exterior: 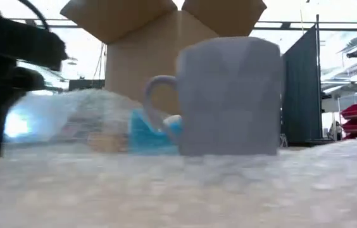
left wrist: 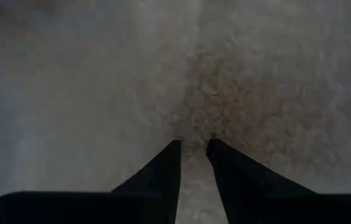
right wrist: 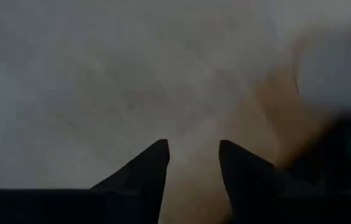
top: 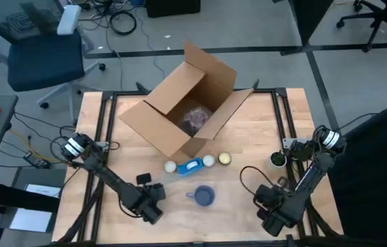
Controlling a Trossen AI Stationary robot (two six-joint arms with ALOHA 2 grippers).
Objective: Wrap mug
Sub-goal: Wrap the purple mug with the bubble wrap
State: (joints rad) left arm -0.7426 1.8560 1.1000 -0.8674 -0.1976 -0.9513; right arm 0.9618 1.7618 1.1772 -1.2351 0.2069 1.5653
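Wooden tabletop point(top: 262, 137) under an overhead camera, ringed by office chairs and loose cables: both arms crouch at its near edge with a mug between them. Left gripper point(left wrist: 193, 144) sits low, its fingers nearly pressed together and pinching a fold of clear bubble wrap point(left wrist: 225, 99); in the high view the left gripper point(top: 154, 213) lies just to the left of the mug. Right gripper point(right wrist: 193, 146) rests near the table's near right corner, fingers a little more spread, with pale film between them; whether it truly grips the film cannot be told.

The grey-blue mug point(top: 204, 196) stands upright on the sheet, handle toward the left arm, and in the low view the mug point(exterior: 229, 95) rises bare above a rumpled foreground of bubble wrap point(exterior: 166, 183).

Beyond it lie a blue packet point(top: 191, 166), three small pale round objects beside it, and an open cardboard box point(top: 183, 103) with crumpled wrap inside.

The wrapping appears barely begun: the mug is placed on the sheet and an edge is seized, but nothing yet covers the mug. Folding the sheet over, rolling and closing remain.
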